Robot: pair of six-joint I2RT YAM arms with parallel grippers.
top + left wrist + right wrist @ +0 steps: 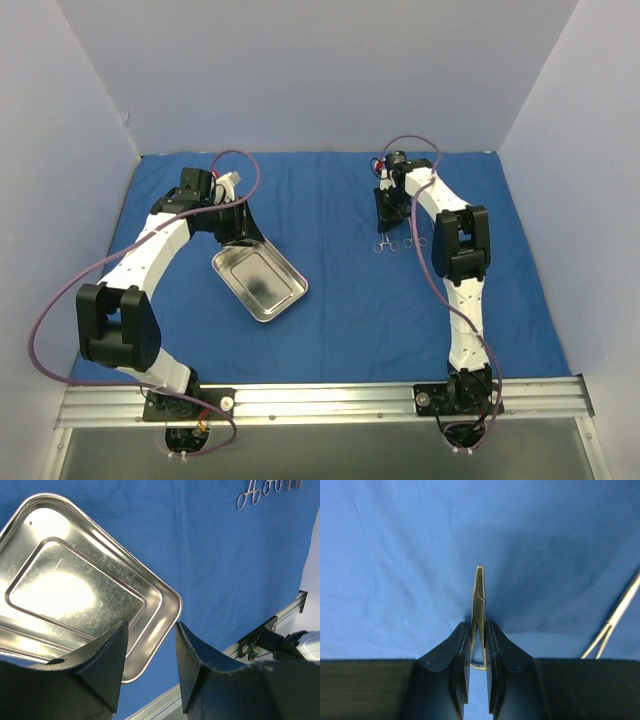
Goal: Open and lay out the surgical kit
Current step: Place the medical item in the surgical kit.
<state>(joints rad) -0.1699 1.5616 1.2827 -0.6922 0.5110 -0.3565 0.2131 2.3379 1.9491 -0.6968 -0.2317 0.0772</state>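
The kit's blue cloth wrap (340,330) lies spread flat over the table. The shiny steel tray (258,283) sits on it left of centre, empty (75,585). My left gripper (240,240) hovers at the tray's far corner, open (151,630), with nothing between its fingers (107,655). My right gripper (387,222) is at the right of the middle, shut (478,630) on a thin scissor-like instrument (479,600) that lies flat along the cloth. Other small instruments (405,243) lie in a row just beside it; one of them (615,620) shows at the right wrist view's edge.
White walls enclose the table at the back and both sides. An aluminium rail (320,400) carrying both arm bases runs along the near edge. The instruments row (257,490) shows far off in the left wrist view.
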